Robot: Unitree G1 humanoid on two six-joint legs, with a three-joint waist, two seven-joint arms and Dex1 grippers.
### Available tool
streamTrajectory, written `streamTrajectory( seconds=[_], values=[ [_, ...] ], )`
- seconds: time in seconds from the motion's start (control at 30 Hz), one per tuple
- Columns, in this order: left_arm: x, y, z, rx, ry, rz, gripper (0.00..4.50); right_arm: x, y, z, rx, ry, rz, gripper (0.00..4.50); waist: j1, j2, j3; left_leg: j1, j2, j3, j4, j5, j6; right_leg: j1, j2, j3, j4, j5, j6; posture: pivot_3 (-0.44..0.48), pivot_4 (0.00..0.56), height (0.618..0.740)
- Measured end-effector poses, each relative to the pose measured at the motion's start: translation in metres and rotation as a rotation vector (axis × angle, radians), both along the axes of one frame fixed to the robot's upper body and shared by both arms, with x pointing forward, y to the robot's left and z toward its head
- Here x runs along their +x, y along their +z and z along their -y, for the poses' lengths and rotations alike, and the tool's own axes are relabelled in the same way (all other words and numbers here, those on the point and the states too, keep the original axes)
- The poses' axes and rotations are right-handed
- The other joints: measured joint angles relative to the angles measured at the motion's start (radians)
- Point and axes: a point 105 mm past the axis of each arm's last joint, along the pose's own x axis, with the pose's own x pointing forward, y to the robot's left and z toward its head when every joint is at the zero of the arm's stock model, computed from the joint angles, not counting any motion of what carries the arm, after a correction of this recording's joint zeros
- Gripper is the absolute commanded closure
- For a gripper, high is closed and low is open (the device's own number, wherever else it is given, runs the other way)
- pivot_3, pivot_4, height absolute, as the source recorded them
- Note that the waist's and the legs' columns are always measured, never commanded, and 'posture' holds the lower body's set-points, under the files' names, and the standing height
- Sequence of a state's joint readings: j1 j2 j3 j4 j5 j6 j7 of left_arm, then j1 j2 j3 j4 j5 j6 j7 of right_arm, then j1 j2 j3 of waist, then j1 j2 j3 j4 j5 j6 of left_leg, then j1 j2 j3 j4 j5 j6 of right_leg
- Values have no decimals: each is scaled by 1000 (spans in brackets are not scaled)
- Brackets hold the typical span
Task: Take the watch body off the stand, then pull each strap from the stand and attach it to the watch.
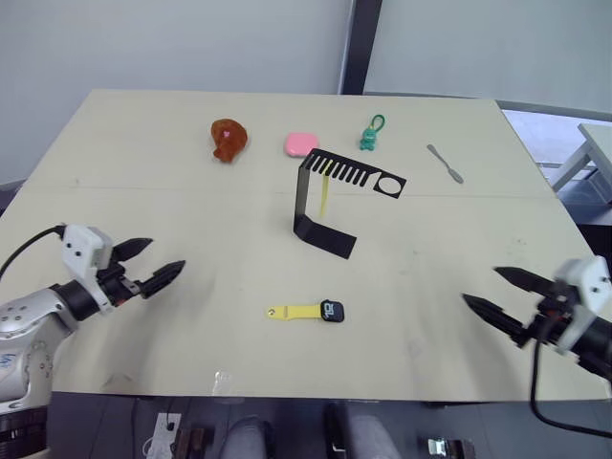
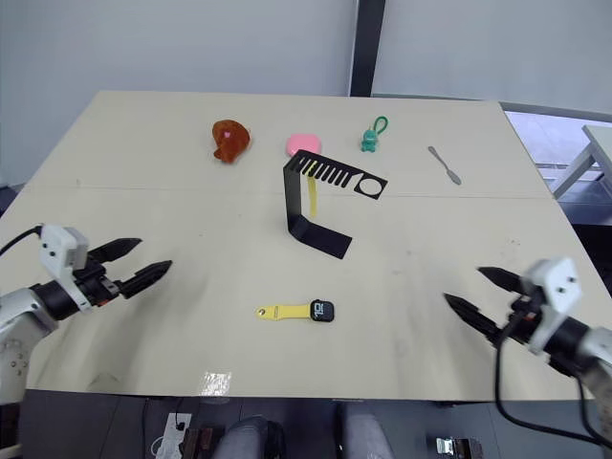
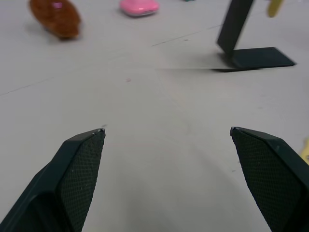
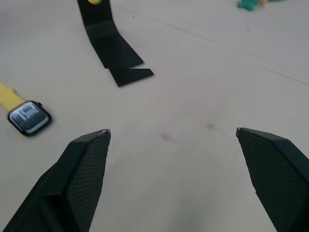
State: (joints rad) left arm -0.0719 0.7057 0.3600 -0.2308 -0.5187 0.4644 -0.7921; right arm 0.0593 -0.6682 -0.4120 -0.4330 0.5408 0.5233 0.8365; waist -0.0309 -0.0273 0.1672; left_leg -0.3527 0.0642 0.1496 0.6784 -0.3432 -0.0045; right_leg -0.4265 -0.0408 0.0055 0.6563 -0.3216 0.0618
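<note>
We hover both arms low over the table (image 1: 115, 402), the left gripper (image 1: 153, 264) out at our left edge and the right gripper (image 1: 497, 293) out at our right, and on both the fingers are spread wide with nothing between them. The watch body (image 1: 332, 311) lies flat near the front of the table, screen up, with one yellow strap (image 1: 295, 312) already joined to it and pointing toward our left. The stand (image 1: 323, 206) sits upright behind it, toward the middle of the table, well apart from the watch. The second strap (image 1: 325, 194) hangs from the comb-like top arm, just beside the upright. So, as we judge it, the step in hand is pulling that hanging strap free. To do it well we would bring one gripper in from the open side of the stand, close on the lower part of the strap where it hangs clear, and draw it along the slot, not yanking it downward, since the thin stand looks easy to tip. Steadying the foot of the stand with the other gripper seems wise. Then we carry the strap to the bare side of the watch body, the side toward our right, and slide it in square. At the back sit a brown lump (image 1: 229, 140), a pink pad (image 1: 300, 143), a green keyring figure (image 1: 370, 137) and a grey spatula (image 1: 446, 163), all away from our path.
</note>
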Motion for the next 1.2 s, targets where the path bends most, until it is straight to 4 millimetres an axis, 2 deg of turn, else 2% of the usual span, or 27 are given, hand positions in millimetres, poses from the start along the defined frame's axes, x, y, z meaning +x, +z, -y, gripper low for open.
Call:
streamTrajectory(
  seconds=[0.03,0.07,0.13,0.23,0.27,0.4,0.53,0.6,0.8,0.9,0.93,0.97,1.07,1.2],
  values=[
    [1,3,14,-15,-29,11,0,12,0,-14,23,18,16,1337,0,-1,-1,0,0,0,1,0,0,0,0,0,0,0,0,0,150,740],
    [4,10,39,-37,-91,44,0,30,1,-36,51,43,37,1842,0,-1,-1,0,0,0,3,0,0,0,0,0,1,0,0,0,150,740],
    [3,19,77,-47,-202,85,0,45,-5,-70,68,110,26,2798,0,-1,0,-1,-1,0,3,0,0,0,0,0,2,0,0,0,150,740],
    [8,27,94,-75,-211,108,0,67,-14,-92,90,100,-5,4258,2,0,0,-2,0,1,2,0,-1,-3,1,0,2,0,-1,0,150,740],
    [10,28,97,-83,-211,106,0,77,-15,-99,92,86,-10,4451,1,0,0,-2,0,1,3,0,-1,-3,1,0,2,0,-1,0,150,740],
    [11,24,113,-97,-246,90,0,100,-27,-122,61,72,-36,4451,-4,0,0,-2,0,2,3,0,-1,-3,1,1,3,0,-1,0,150,740],
    [19,24,118,-105,-209,99,0,115,-42,-124,46,21,-90,4451,-3,0,0,-2,0,2,4,0,0,-3,1,1,3,0,-1,0,150,740],
    [21,25,123,-102,-206,106,0,117,-50,-123,13,9,-126,4451,-1,0,0,-2,0,1,4,0,0,-3,1,0,3,0,0,0,150,740],
    [28,25,143,-106,-198,128,0,118,-52,-126,-26,10,-133,4451,-2,0,-1,-1,1,1,4,0,-1,-1,1,0,3,0,0,0,150,740],
    [41,29,158,-111,-165,166,0,119,-52,-125,-23,-3,-135,4451,0,-1,-3,0,0,1,4,0,-1,-1,1,0,3,0,0,0,150,740],
    [44,30,164,-114,-155,175,547,119,-52,-126,-21,-4,-136,4500,0,-1,-3,0,0,1,4,0,-1,-1,1,0,3,0,0,0,150,740],
    [48,30,170,-126,-147,178,863,119,-52,-126,-20,-3,-136,4500,1,-1,-3,0,0,1,4,0,-1,-1,1,0,3,0,0,0,150,740],
    [54,25,181,-131,-127,168,2235,118,-52,-127,-19,-2,-136,4500,0,0,-3,0,1,1,4,0,-1,-1,1,0,3,0,0,0,150,740],
    [59,18,188,-123,-97,160,2235,118,-52,-126,-19,-6,-135,4500,0,0,-3,0,1,1,4,0,-1,-1,1,0,3,0,0,0,150,740]
  ],
)
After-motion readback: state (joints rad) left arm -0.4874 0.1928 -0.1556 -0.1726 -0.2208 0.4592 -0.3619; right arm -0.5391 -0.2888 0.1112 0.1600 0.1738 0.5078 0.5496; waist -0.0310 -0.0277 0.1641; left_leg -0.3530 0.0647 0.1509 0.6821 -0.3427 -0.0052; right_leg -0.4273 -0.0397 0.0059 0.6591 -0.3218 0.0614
